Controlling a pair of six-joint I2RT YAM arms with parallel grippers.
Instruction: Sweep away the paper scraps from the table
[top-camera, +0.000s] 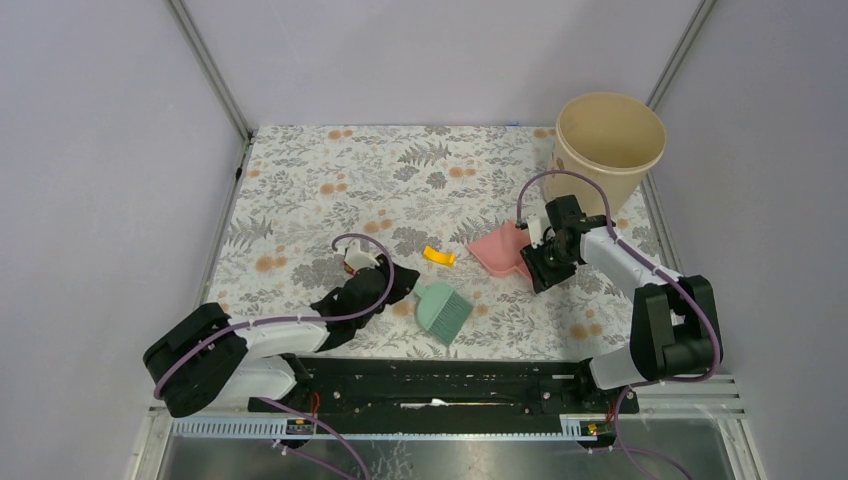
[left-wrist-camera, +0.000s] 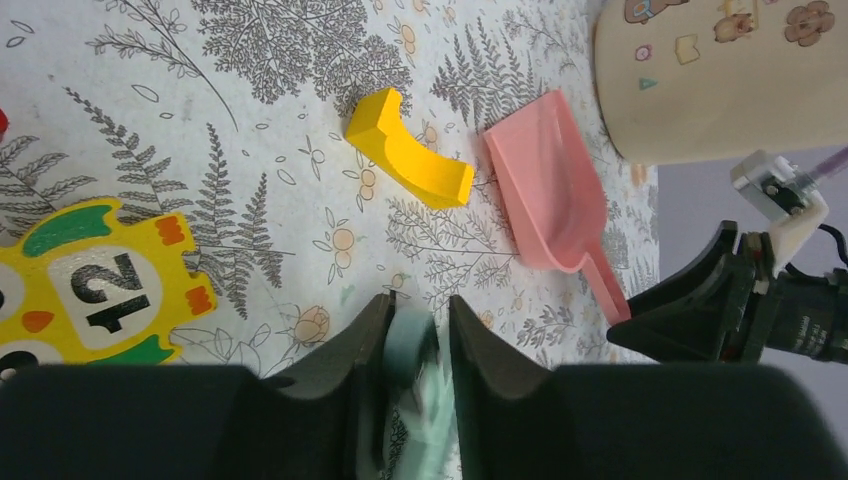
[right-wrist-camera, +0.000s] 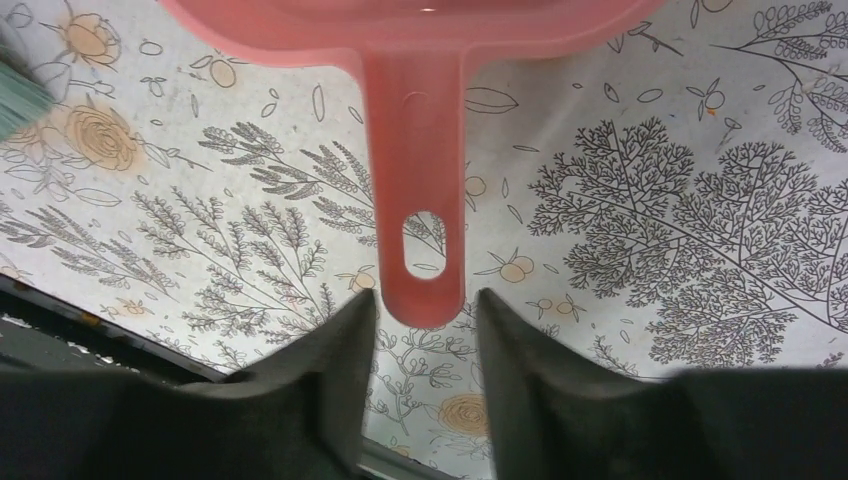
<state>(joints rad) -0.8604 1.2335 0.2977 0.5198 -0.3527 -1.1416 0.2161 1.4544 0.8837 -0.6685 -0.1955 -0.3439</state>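
No paper scraps show in any view on the table. A teal hand brush lies on the cloth near the front. My left gripper is at its handle. In the left wrist view the handle sits between the left gripper's jaws, against the left finger with a gap to the right one. A pink dustpan lies flat on the cloth. My right gripper is open around the handle's end and does not hold it.
A beige bucket stands at the back right corner. A yellow curved piece lies between the brush and the dustpan. A yellow numbered toy piece lies to the left of the left gripper. A black rail runs along the near edge.
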